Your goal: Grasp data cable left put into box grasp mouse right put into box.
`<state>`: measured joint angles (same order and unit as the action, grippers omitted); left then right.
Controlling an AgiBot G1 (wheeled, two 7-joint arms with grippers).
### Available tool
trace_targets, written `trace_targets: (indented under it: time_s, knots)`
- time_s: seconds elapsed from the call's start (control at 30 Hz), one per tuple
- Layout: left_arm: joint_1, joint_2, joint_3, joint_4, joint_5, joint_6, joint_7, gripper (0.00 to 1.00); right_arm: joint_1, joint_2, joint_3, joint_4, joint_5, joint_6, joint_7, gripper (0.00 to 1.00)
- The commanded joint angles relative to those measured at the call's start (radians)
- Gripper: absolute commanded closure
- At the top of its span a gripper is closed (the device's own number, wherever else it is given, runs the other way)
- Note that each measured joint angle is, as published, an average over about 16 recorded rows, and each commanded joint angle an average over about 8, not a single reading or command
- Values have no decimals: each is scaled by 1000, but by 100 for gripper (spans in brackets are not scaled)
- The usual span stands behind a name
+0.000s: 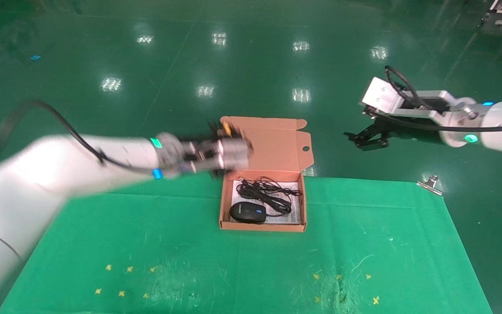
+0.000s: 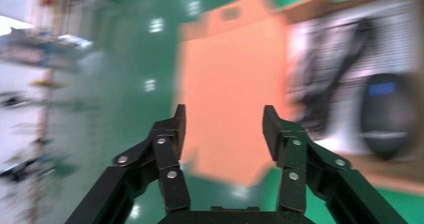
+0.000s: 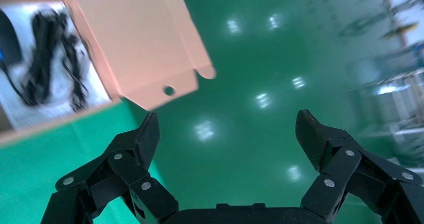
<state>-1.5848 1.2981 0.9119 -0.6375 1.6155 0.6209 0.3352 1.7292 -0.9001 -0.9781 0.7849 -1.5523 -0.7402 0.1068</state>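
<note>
The orange-brown box (image 1: 225,209) lies open on the green cloth, lid (image 1: 277,144) tilted back. The black mouse (image 1: 247,212) with its blue wheel sits in the near left of the box. A black wound data cable (image 1: 253,192) lies behind it, tangled with the mouse's thin cord. My left gripper (image 1: 222,139) hovers at the box's back left corner, blurred. In the left wrist view it (image 2: 224,116) is open and empty before the lid (image 2: 225,98), with the mouse (image 2: 387,114) alongside. My right gripper (image 1: 364,139) is open and empty off the table's far right; its wrist view (image 3: 227,121) shows the box (image 3: 130,43).
The green cloth (image 1: 364,244) covers the table, with small yellow marks near the front. A metal clip (image 1: 430,183) holds its far right corner. Shiny green floor (image 1: 251,65) lies beyond the table.
</note>
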Motion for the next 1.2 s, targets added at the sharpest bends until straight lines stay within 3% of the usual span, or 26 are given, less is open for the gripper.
trace_targets:
  time_s: [0.03,0.3,1.2]
  knots:
    - [-30,-16,-8,-6,1,-12,-10,0,12,17,1,21,-7,1,-11,0]
    - [-36,-66,-50,-42,-45,13,-42,0,-9,50,23,68,4,-38,-19,0]
    - [206,-341,-308,-310,-417,395,-255,0,-294,155,321,258,365,-355,25,0]
